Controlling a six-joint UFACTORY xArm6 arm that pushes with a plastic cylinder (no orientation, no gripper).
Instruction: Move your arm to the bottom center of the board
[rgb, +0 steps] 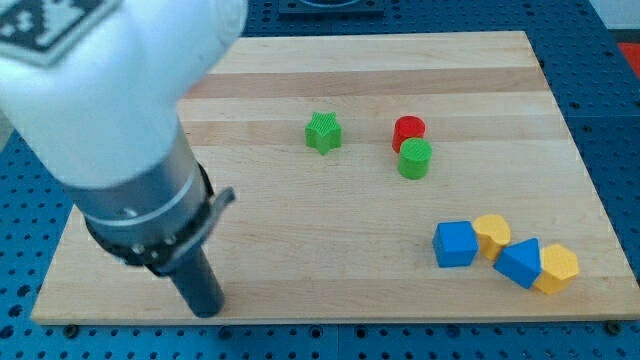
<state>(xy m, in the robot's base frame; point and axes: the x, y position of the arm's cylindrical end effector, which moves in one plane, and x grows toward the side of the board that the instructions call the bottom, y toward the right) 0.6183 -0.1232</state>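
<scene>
Board (330, 270), rigid smooth wood, needs no grasp; we only slide across it. Our tip (206, 310), a bare rod gripping nothing, sits at its bottom edge, left of centre, well apart from the green star (323, 132).

High, oblique, over whole board (330, 270)

Bright, even overhead light, no strong directional source. Wooden board (330, 250) evenly lit, mild sheen, no hard glare. Shadows short and soft, hugging bases of blocks on board. White arm housing (90, 80) above board's left part looms close to lens, soft, slightly blurred, near overexposed. Board's far edge sharp; no obvious edge distortion.
</scene>
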